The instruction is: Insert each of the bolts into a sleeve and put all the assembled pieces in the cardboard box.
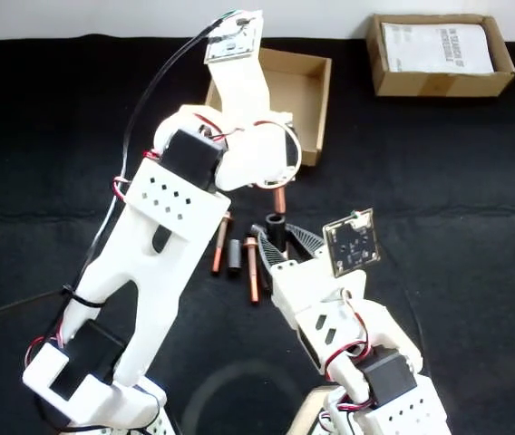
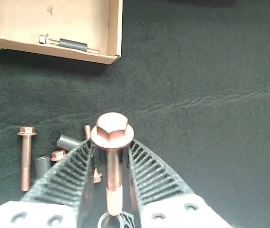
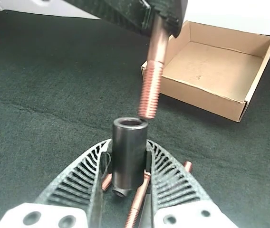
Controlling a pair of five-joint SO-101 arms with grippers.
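The left gripper (image 2: 111, 143) is clenched on a copper bolt (image 2: 112, 130), holding it upright with the hex head up. Its threaded tip hangs just above the open mouth of a dark sleeve (image 3: 129, 152). The right gripper (image 3: 129, 145) grasps that sleeve and holds it upright directly beneath the bolt, over the middle of the black tabletop (image 1: 439, 227). The two arms meet just in front of the cardboard box (image 1: 307, 91), where one assembled piece (image 2: 67, 43) already lies against the near wall. Two loose bolts (image 1: 252, 269) and a spare sleeve (image 1: 235, 256) lie side by side on the tabletop just beside the grippers, and the left wrist view shows another sleeve among them. A second box (image 1: 439, 84), holding a printed sheet, sits well apart at the far right corner.
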